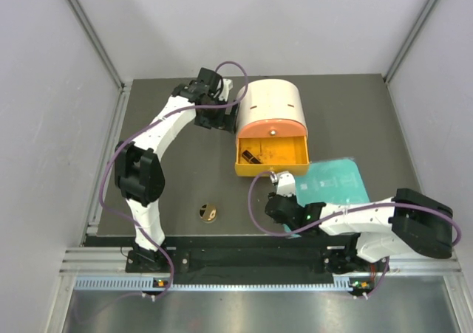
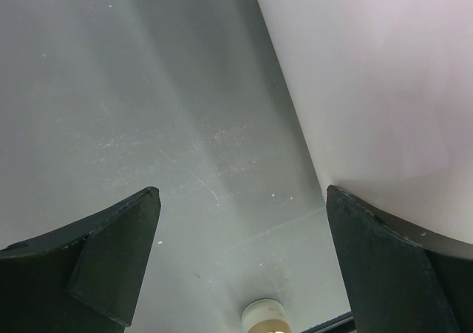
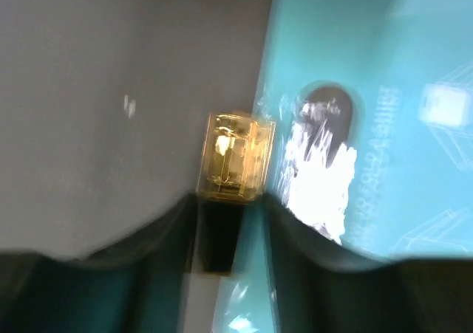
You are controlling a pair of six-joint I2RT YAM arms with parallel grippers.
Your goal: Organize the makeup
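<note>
My right gripper point(image 3: 229, 200) is shut on a small black-and-gold rectangular piece point(image 3: 232, 156), its gold end sticking out past the fingertips at the teal board's edge. In the top view this gripper point(image 1: 279, 179) is just below the open orange drawer point(image 1: 295, 167). A small dark item point(image 1: 250, 157) lies in the drawer. The round gold-rimmed compact point(image 1: 208, 213) lies on the table at the near left. My left gripper point(image 2: 242, 193) is open and empty beside the box's left wall point(image 1: 220, 117). A pale beige tube end point(image 2: 266, 317) shows below it.
The big cream-and-orange cylindrical box point(image 1: 272, 104) stands at the back middle, its wall close on the left gripper's right point(image 2: 384, 89). The flat teal board point(image 1: 336, 182) lies at the right, its handle hole point(image 3: 329, 108) near my right fingers. Grey walls enclose the table.
</note>
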